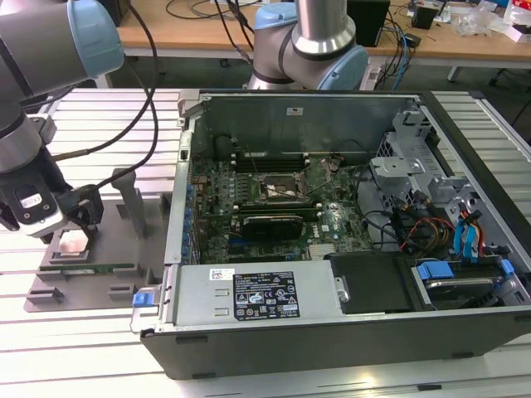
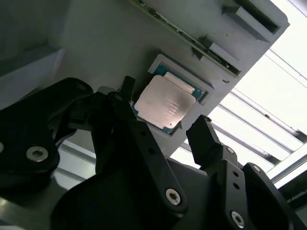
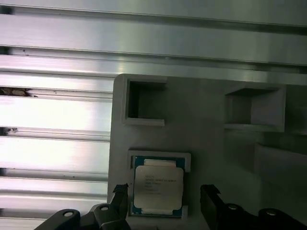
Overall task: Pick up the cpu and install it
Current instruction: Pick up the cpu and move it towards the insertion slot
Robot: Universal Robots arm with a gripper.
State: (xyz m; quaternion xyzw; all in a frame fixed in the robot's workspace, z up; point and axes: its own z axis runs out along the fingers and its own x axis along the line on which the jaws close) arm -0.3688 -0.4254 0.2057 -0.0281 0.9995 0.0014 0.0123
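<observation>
The cpu (image 1: 73, 241) is a small square chip with a silvery top plate, lying flat in a recess of the grey fixture plate (image 1: 99, 286) at the exterior view's left. My gripper (image 1: 70, 222) hangs just above it, open. In both wrist views the two black fingers (image 2: 125, 91) stand either side of the cpu (image 2: 164, 105), with a gap on at least one side. The first wrist view shows the cpu (image 3: 157, 188) between the fingertips (image 3: 208, 193). The black socket frame (image 1: 286, 189) lies on the motherboard inside the open computer case (image 1: 332, 332).
A long green memory stick (image 1: 91, 267) lies in the fixture beside the cpu. Grey upright posts (image 1: 133, 199) stand on the fixture between the gripper and the case wall. A second robot base (image 1: 311, 41) stands behind the case. Cables and drive bays fill the case's right side.
</observation>
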